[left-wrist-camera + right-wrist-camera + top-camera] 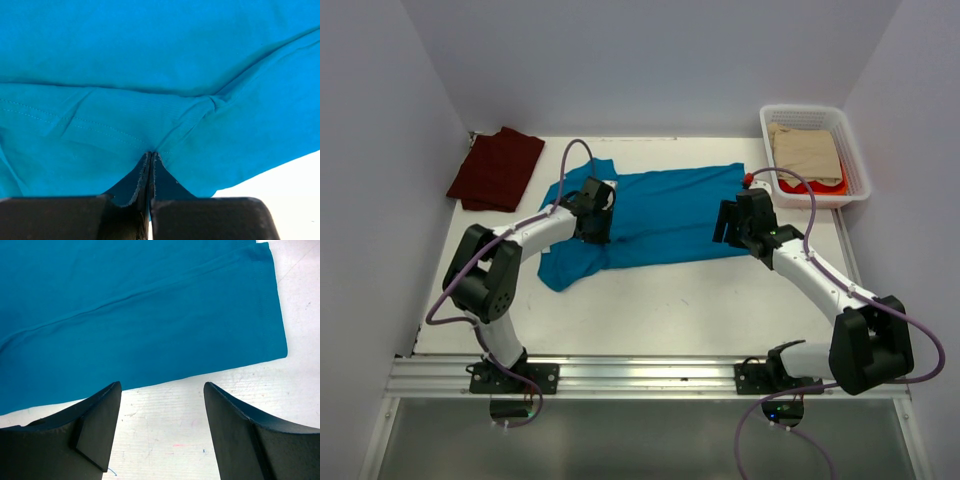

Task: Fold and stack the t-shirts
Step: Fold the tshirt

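Observation:
The teal-blue t-shirt (660,215) lies spread across the middle of the table, folded lengthwise, with a sleeve hanging toward the front left. My left gripper (596,214) is shut on a fold of the teal cloth near its left end; the left wrist view shows the jaws pinched on the fabric (150,156). My right gripper (738,222) is open and empty, hovering just off the shirt's right front edge; the right wrist view shows the hem (150,340) ahead of the spread fingers (100,420). The dark maroon t-shirt (498,168) lies folded at the back left corner.
A white basket (852,160) with beige and red cloth stands at the back right. The walls close in at left, right and back. Bare white tabletop (700,300) lies in front of the teal shirt.

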Motion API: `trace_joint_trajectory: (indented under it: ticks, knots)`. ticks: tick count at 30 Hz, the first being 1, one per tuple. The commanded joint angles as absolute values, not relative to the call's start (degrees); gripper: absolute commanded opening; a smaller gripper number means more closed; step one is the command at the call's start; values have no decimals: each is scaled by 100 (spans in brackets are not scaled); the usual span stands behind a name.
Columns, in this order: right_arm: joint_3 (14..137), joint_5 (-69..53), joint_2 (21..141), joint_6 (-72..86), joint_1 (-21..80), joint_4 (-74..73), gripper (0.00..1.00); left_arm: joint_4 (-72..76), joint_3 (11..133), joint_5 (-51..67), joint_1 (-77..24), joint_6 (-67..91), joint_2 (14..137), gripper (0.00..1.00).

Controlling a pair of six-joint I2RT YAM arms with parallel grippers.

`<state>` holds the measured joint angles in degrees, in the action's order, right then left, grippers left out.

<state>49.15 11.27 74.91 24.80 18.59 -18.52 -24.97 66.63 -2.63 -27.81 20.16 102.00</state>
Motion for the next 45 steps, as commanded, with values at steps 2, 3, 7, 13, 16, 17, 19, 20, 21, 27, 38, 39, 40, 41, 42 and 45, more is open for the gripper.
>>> trace_joint_trajectory:
  ticks: [2, 3, 7, 13, 16, 17, 19, 20, 21, 27, 38, 39, 40, 41, 42, 45]
  knots:
    - [4895, 1257, 7339, 2426, 1828, -1819, 70, -2522, 6794, -264, -2769, 1943, 9818, 0]
    - [4896, 1257, 7339, 2426, 1828, -1819, 70, -2540, 6855, -281, -2769, 1934, 9809, 0]
    - [4913, 1239, 7348, 2426, 1828, -1810, 70, -2645, 7066, -386, -2769, 1846, 9905, 0]
    - [4922, 1248, 7356, 2391, 1819, -1819, 70, -2575, 7321, -396, -2760, 1740, 10318, 0]
    - [4922, 1248, 7374, 2391, 1819, -1811, 70, -2532, 7514, -422, -2733, 1635, 10590, 0]
    - [4922, 1248, 7391, 2382, 1819, -1811, 70, -2505, 7567, -422, -2725, 1609, 10730, 0]
    - [4931, 1239, 7400, 2382, 1819, -1819, 70, -2514, 7778, -431, -2672, 1547, 10993, 0]
    - [4922, 1248, 7409, 2391, 1828, -1811, 70, -2514, 7857, -439, -2646, 1529, 11082, 0]
    - [4922, 1239, 7400, 2382, 1819, -1811, 70, -2540, 8023, -431, -2637, 1512, 11179, 0]
    - [4922, 1248, 7418, 2364, 1819, -1819, 70, -2645, 8656, -413, -2540, 1398, 11768, 0]
    - [4948, 1239, 7506, 2355, 1819, -1793, 70, -2812, 9280, -431, -2496, 1213, 12085, 0]
    - [4948, 1248, 7515, 2355, 1819, -1793, 70, -2839, 9299, -431, -2487, 1195, 12094, 0]
    - [4948, 1239, 7523, 2347, 1819, -1802, 70, -2813, 9316, -431, -2487, 1178, 12111, 0]
    - [4948, 1248, 7523, 2355, 1819, -1802, 70, -2795, 9369, -422, -2487, 1160, 12129, 0]
    - [4948, 1231, 7523, 2355, 1819, -1793, 70, -2804, 9421, -413, -2470, 1125, 12155, 0]
    - [4957, 1230, 7541, 2355, 1819, -1793, 70, -2847, 9597, -352, -2435, 1072, 12304, 0]
